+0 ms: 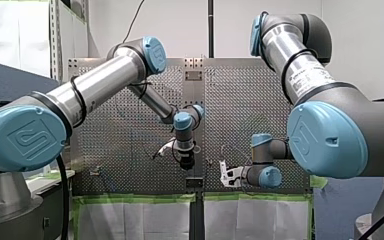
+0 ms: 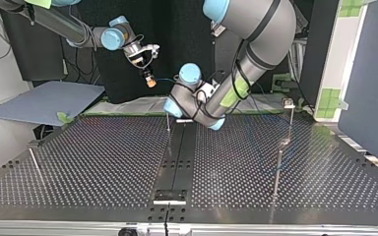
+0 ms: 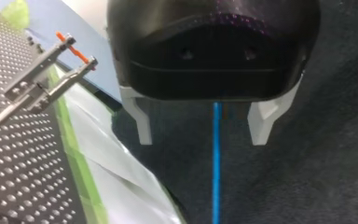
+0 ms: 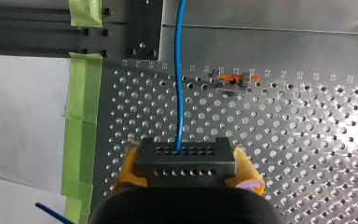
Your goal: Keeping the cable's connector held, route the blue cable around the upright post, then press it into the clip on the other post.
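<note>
My right gripper (image 4: 184, 179) is shut, its yellow pads (image 4: 248, 173) clamped on the dark connector block (image 4: 185, 160). The blue cable (image 4: 179, 84) runs straight out of the block, over the perforated plate. In the top view this gripper (image 2: 149, 80) hangs above the table's far edge at the left. My left gripper (image 3: 203, 133) is open. The blue cable (image 3: 216, 168) passes between its pale fingers (image 3: 142, 125) and touches neither. A metal clip with an orange tab (image 3: 51, 70) tops a thin post beside that gripper. The same clip (image 4: 233, 82) shows ahead of my right gripper.
Thin upright posts stand on the perforated table (image 2: 103, 162): one mid-back (image 2: 169, 121), one with a clip at the right back (image 2: 289, 105), one in front of it (image 2: 277, 169), one at the left (image 2: 35, 164). Green tape (image 4: 80, 126) and white sheeting line the far edge.
</note>
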Action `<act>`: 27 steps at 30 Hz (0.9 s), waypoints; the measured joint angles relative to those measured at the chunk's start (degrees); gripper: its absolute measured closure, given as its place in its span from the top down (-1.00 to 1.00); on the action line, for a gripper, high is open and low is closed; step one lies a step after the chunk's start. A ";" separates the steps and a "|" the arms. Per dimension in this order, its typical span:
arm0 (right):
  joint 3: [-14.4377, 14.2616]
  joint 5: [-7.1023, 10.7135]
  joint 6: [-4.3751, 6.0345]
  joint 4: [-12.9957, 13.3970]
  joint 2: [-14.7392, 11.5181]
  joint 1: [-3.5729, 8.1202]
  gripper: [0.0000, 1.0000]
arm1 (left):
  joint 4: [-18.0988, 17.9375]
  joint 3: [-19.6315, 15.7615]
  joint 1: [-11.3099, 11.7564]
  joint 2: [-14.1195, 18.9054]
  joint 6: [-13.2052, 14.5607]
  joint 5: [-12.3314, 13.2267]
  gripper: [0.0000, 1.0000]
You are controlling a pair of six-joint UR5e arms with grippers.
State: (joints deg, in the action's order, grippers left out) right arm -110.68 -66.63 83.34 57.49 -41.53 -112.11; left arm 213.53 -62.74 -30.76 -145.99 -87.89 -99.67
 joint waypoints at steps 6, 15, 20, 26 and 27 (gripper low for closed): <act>0.01 0.00 0.00 0.03 -0.01 0.01 -1.00 | 3.37 0.20 0.37 -0.44 0.05 0.84 1.00; 0.02 0.00 0.00 0.00 -0.01 0.00 -1.00 | 4.46 2.96 -0.02 -3.72 -0.79 3.97 1.00; 0.01 0.00 0.00 0.00 -0.01 0.00 -1.00 | 1.66 5.86 -0.23 -4.12 -2.69 4.76 1.00; 0.03 0.00 0.00 0.07 -0.01 0.01 -1.00 | -1.73 7.12 -0.27 -4.18 -4.52 4.46 1.00; 0.03 0.00 0.00 0.07 -0.01 0.00 -1.00 | -2.16 7.15 -0.27 -4.20 -4.87 4.27 1.00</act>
State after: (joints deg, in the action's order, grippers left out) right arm -110.65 -66.63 83.34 57.56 -41.54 -112.11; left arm 211.38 -55.59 -31.03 -150.18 -92.76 -95.40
